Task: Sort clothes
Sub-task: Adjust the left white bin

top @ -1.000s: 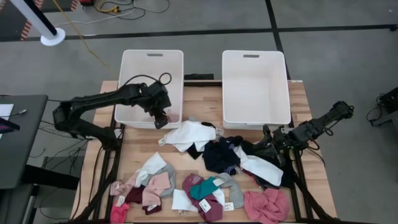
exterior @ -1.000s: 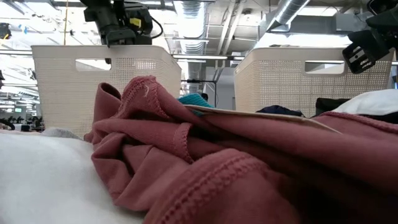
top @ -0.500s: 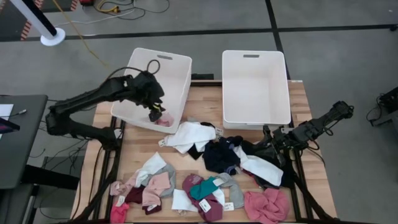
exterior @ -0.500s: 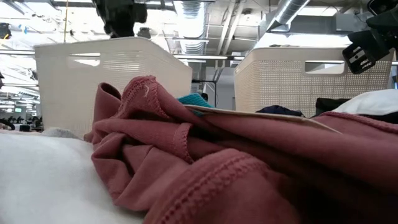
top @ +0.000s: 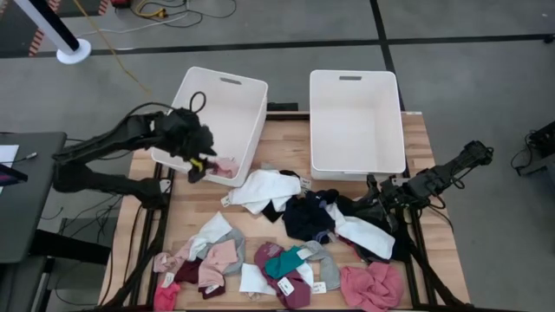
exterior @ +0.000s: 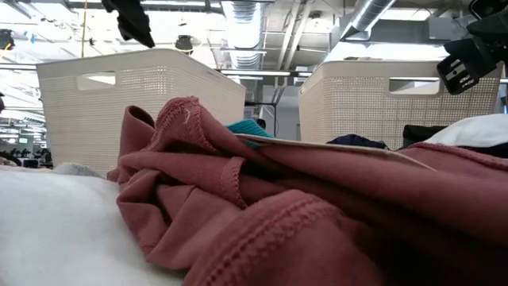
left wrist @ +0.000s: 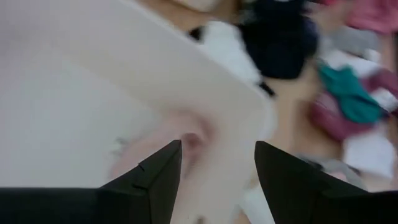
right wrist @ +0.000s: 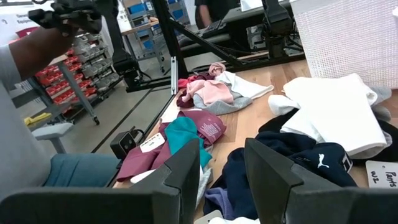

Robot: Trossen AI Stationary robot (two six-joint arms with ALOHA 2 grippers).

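The clothes lie in heaps on the wooden table: a white garment (top: 264, 186), a navy one (top: 308, 217), teal (top: 286, 260), maroon (top: 293, 286) and pink (top: 373, 286) pieces near the front edge. One pink garment (top: 227, 166) lies in the near corner of the left white bin (top: 217, 95). My left gripper (top: 198, 166) hangs open above that bin's near wall with nothing between its fingers; its wrist view shows the pink garment (left wrist: 186, 140) below the gripper (left wrist: 217, 144). My right gripper (right wrist: 222, 143) stands open and level beside the navy garment (right wrist: 292, 158) at the table's right (top: 375, 201).
The left bin stands turned askew, part of it past the table's far edge. The right white bin (top: 355, 121) stands square at the far right. A person's sleeve (right wrist: 25, 56) shows beyond the table's near side in the right wrist view.
My left gripper has risen out of the left bin's near corner and drawn back toward the table's left edge. The pink garment now lies uncovered in that corner. The bin has turned about, its far end swung toward the right.
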